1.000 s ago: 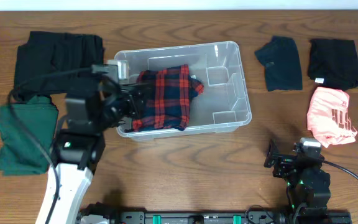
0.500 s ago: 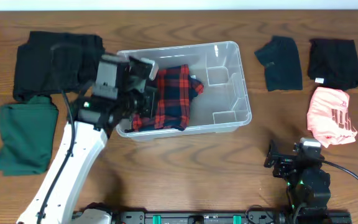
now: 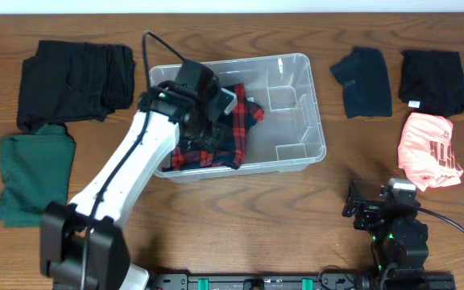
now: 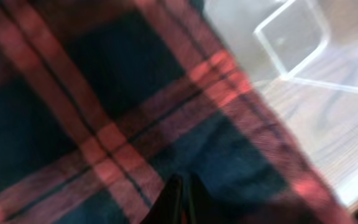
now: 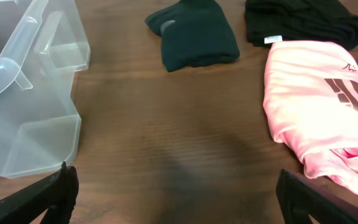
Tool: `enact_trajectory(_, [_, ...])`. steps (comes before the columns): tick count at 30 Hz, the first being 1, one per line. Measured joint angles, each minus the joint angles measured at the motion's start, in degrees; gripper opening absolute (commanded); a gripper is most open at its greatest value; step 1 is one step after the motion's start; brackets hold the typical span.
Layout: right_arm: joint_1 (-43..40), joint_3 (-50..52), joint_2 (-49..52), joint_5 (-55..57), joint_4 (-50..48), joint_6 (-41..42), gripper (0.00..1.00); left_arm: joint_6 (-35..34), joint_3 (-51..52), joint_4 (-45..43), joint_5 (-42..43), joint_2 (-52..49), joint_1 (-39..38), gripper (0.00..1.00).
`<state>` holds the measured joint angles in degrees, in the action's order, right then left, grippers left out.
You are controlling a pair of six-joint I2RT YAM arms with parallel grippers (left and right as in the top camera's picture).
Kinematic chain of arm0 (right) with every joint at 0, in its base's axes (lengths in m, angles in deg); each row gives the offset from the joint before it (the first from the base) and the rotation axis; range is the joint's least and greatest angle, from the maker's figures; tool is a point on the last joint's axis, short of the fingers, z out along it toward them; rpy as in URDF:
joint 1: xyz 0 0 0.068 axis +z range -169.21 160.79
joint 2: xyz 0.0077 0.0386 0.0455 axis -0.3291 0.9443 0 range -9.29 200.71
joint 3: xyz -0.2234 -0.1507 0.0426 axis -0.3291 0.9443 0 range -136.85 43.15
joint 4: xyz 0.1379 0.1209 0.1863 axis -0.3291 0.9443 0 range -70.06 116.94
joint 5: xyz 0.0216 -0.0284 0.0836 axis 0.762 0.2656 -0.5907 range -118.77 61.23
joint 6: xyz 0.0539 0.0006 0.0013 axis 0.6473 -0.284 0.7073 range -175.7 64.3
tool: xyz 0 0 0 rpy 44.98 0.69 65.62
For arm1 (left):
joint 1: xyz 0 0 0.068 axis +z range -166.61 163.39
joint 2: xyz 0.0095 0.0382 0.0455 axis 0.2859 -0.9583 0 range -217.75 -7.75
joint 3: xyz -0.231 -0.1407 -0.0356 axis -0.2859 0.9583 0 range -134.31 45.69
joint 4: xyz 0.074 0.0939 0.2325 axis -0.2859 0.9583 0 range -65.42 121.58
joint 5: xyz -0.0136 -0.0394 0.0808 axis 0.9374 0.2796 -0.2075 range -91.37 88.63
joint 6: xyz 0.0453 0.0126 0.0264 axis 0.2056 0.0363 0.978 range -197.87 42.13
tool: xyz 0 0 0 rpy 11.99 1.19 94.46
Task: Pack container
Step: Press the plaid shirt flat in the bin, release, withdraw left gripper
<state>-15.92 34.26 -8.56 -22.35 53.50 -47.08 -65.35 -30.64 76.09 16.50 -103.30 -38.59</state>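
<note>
The container (image 3: 295, 122) sits on the wooden table (image 3: 240, 217), slightly left of centre and towards the far edge. It is a clear rectangular bin with rounded corners and a raised rim, and I can see moulded clear partitions inside along its right end. The wood grain shows through its bare floor. A red and dark plaid shirt (image 3: 220, 137) fills its left half.

From overhead, my left arm reaches over the near-left rim, and the left gripper (image 3: 206, 121) points down into the shirt. That view hides the fingers. The left wrist view shows them only as two dark, blurred slivers at the bottom edge, close together against the plaid. I cannot tell whether they are pinching the cloth. That view also shows one clear partition past the shirt's edge.

The right gripper (image 5: 176, 190) rests low near the table's front right, well apart from the bin, with its fingers spread wide. Its wrist view shows the bin's right end wall and a curved rim corner, which look flat from above.

Only the overhead view shows the left side, where a large black garment (image 3: 71, 80) lies with a green garment (image 3: 31, 177) just in front of it. To the right lie a small dark garment (image 3: 363, 80), a black folded garment (image 3: 433, 80) and a pink garment (image 3: 429, 149).
</note>
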Motion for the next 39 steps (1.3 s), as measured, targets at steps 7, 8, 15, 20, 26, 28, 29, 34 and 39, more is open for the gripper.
enact_trajectory(7, [0.0, 0.0, 0.0, 0.0, 0.0, 0.0, 0.99, 2.4, 0.0, 1.9, -0.3, -5.5, 0.0, 0.06])
enact_trajectory(8, [0.0, 0.0, 0.0, 0.0, 0.0, 0.0, 0.99, 2.6, 0.0, 1.9, -0.3, -6.1, 0.0, 0.06])
enact_trajectory(15, [0.0, 0.0, 0.0, 0.0, 0.0, 0.0, 0.99, 2.8, 0.0, 1.8, -1.4, -10.2, -0.1, 0.06])
enact_trajectory(20, [0.0, 0.0, 0.0, 0.0, 0.0, 0.0, 0.99, 2.7, 0.0, 1.0, -2.4, -13.1, -0.3, 0.06])
enact_trajectory(26, [0.0, 0.0, 0.0, 0.0, 0.0, 0.0, 0.99, 1.3, 0.0, -0.6, -5.0, -15.3, -0.6, 0.06])
enact_trajectory(28, [0.0, 0.0, 0.0, 0.0, 0.0, 0.0, 0.99, 0.5, 0.0, -1.3, -6.4, -15.3, -0.7, 0.06])
enact_trajectory(29, [0.0, 0.0, 0.0, 0.0, 0.0, 0.0, 0.99, -0.3, 0.0, -1.7, -7.3, -15.3, -0.8, 0.06])
enact_trajectory(34, [0.0, 0.0, 0.0, 0.0, 0.0, 0.0, 0.99, -4.6, -0.1, -3.4, -13.8, -15.3, -1.1, 0.06])
enact_trajectory(39, [0.0, 0.0, 0.0, 0.0, 0.0, 0.0, 0.99, -7.7, -0.2, -3.6, -17.2, -15.0, -1.0, 0.06])
